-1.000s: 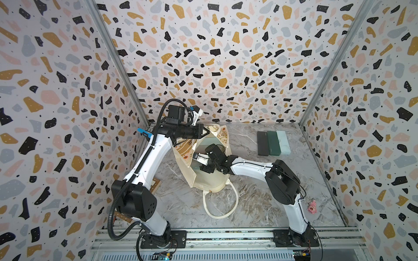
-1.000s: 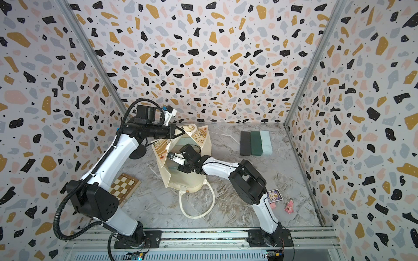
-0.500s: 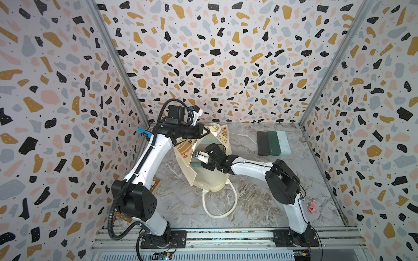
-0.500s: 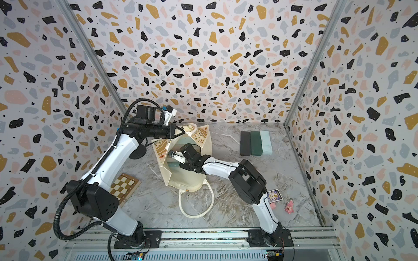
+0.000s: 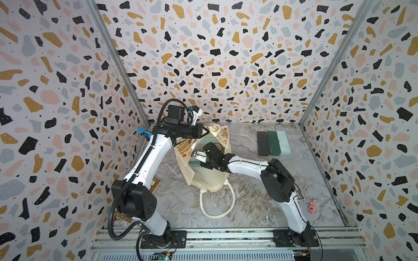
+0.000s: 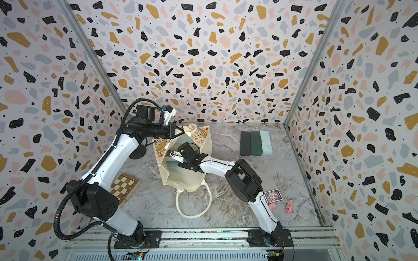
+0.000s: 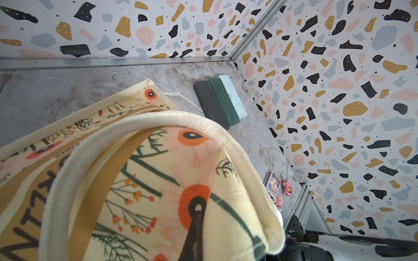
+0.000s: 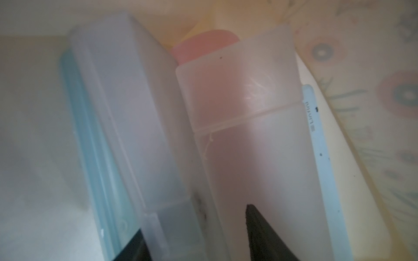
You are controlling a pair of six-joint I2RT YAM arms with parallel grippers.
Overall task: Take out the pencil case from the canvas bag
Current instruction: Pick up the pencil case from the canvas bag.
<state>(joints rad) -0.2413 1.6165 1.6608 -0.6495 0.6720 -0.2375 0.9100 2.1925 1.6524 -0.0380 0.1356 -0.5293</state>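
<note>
Two arms are busy here, but only one matters for the grab. Biggest thing first: the canvas bag [image 5: 210, 180] sits on the marble table [image 5: 260, 203] with its mouth gaping. That's because the left gripper [image 5: 204, 132] is clamped shut on the floral rim next to a handle [image 7: 158, 122] and holds that side up.

Down inside are a few cases packed side by side (the wrist view is blurry, so take this loosely). There's a frosted pencil case [image 8: 126, 113] with a blue edge, a pink-tinted frosted case [image 8: 244, 135] touching it, and a pale blue case [image 8: 321, 169] beyond that. Their long axes all run straight away from the right gripper [image 8: 194, 219], deeper into the bag. So it's an end-on reach, and the right arm is clearly the nearer one.

Its jaws stand about half open, straddling the seam between the two frosted cases, with one dark fingertip [image 8: 260, 230] over the pink-tinted one. I can't see anything actually pinched yet.
</note>
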